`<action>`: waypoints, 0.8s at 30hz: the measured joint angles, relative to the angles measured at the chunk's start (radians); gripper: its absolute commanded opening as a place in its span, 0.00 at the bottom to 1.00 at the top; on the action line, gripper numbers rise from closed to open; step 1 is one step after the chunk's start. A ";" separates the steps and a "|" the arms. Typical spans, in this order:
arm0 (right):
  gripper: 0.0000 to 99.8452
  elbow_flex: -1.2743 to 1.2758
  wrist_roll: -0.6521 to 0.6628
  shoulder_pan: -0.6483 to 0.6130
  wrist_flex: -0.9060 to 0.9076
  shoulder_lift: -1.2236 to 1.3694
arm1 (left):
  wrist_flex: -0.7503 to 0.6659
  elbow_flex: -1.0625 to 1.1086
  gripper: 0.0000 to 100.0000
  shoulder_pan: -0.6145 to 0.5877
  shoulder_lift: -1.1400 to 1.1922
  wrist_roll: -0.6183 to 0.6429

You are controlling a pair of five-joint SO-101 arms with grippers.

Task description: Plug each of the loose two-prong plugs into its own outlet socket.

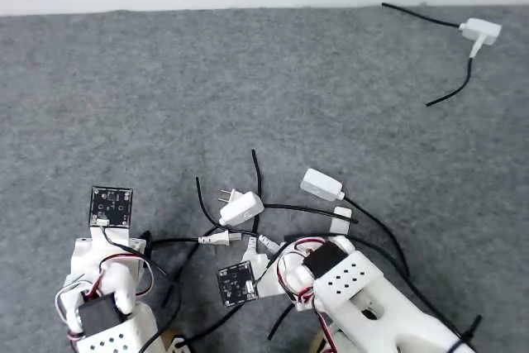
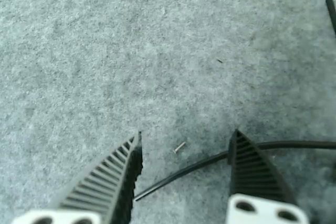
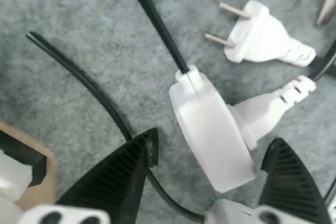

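Note:
My right gripper (image 3: 212,140) is open, its black fingers (image 3: 123,174) astride a white oval socket block (image 3: 210,129) on the grey carpet. A black cord leaves the block's far end. A white plug (image 3: 265,111) is pressed against the block's side, and I cannot see its prongs. Just beyond lies a loose white plug (image 3: 262,38) with two bare prongs. The high view has a pronged plug (image 1: 240,207), a slimmer plug (image 1: 216,239) and another socket block (image 1: 321,184) in front of the right arm. My left gripper (image 2: 187,134) hangs open over bare carpet and a thin cord end (image 2: 157,186).
Black cords (image 1: 372,233) loop around the cluster and under the right arm. One loose cord end (image 3: 34,38) lies near the right gripper. A further white socket block (image 1: 480,31) with cords sits at the far right back. A small metal sliver (image 2: 179,147) lies between the left fingers.

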 measured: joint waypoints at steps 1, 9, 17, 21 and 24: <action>0.12 0.005 0.000 0.000 0.000 0.000 | 0.000 0.000 0.25 0.000 0.000 0.000; 0.01 0.035 0.054 0.005 -0.012 -0.020 | 0.000 0.000 0.25 0.000 0.000 0.000; 0.01 0.037 0.054 0.005 -0.012 -0.021 | 0.000 0.000 0.25 0.000 0.000 0.000; 0.01 0.025 0.049 0.008 -0.012 -0.011 | 0.000 0.000 0.25 0.000 0.000 0.000; 0.01 -0.011 0.048 0.051 0.008 0.000 | 0.000 0.000 0.25 0.000 0.000 0.000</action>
